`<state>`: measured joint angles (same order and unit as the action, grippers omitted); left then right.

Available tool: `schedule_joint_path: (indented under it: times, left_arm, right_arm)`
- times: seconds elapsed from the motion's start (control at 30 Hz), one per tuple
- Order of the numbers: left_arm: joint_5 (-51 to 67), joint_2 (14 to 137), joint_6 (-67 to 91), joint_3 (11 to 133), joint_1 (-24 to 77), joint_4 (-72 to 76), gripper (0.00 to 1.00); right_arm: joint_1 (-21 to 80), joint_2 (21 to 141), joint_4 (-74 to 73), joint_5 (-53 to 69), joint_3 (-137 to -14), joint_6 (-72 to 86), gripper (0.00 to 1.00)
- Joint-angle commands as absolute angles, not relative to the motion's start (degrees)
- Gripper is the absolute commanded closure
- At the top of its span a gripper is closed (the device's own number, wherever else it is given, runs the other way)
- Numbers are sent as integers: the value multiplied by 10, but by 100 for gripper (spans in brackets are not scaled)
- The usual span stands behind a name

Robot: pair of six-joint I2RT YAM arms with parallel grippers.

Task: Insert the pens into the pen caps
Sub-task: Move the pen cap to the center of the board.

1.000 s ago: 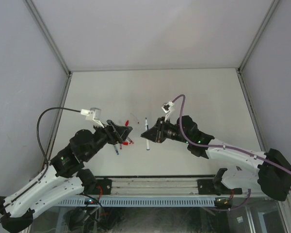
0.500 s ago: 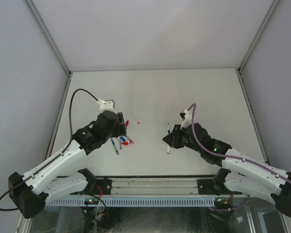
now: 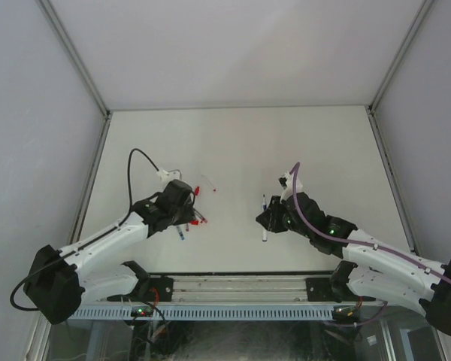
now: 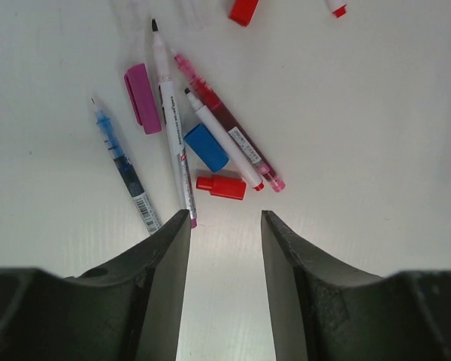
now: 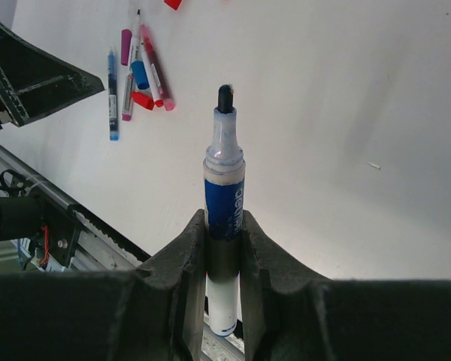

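Note:
Several pens lie in a loose pile (image 4: 173, 143) on the white table, one of them a blue pen (image 4: 124, 165) at its left. Among them are pen caps: a magenta cap (image 4: 141, 98), a blue cap (image 4: 206, 147) and a red cap (image 4: 221, 186). My left gripper (image 4: 225, 218) hangs just short of the red cap, open, with only bare table between its fingers. In the top view it (image 3: 182, 203) sits over the pile (image 3: 192, 222). My right gripper (image 5: 224, 222) is shut on an uncapped blue-labelled pen (image 5: 225, 188), tip pointing away, held above the table (image 3: 264, 201).
Another red cap (image 4: 243, 9) and a red pen end (image 4: 336, 7) lie beyond the pile. The metal rail (image 3: 233, 289) runs along the table's near edge. Grey walls stand round the table on three sides.
My left arm has swung in and come down over the pile, and its jaws have narrowed. My right arm carried its pen to the right and has since barely moved.

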<state>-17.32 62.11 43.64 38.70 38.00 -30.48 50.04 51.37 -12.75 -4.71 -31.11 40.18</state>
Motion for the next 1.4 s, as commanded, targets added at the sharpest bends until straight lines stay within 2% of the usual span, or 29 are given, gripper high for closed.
schedule_joint_path:
  times: [0.0,0.37,0.9,1.37]
  left_arm:
    - [-176,640,467,387,377,-257,54]
    - [-218,675,492,400,373,-259,60]
    - [-220,733,506,404,370,-235,69]
    - [-221,755,500,403,360,-225,69]
  right_arm:
    - [507,512,-119,-60,-307,417,100]
    - [508,515,-118,-64,-304,424,100]
    - [514,531,-112,-61,-303,425,100]
    - [520,555,-91,-45,-303,431,100]
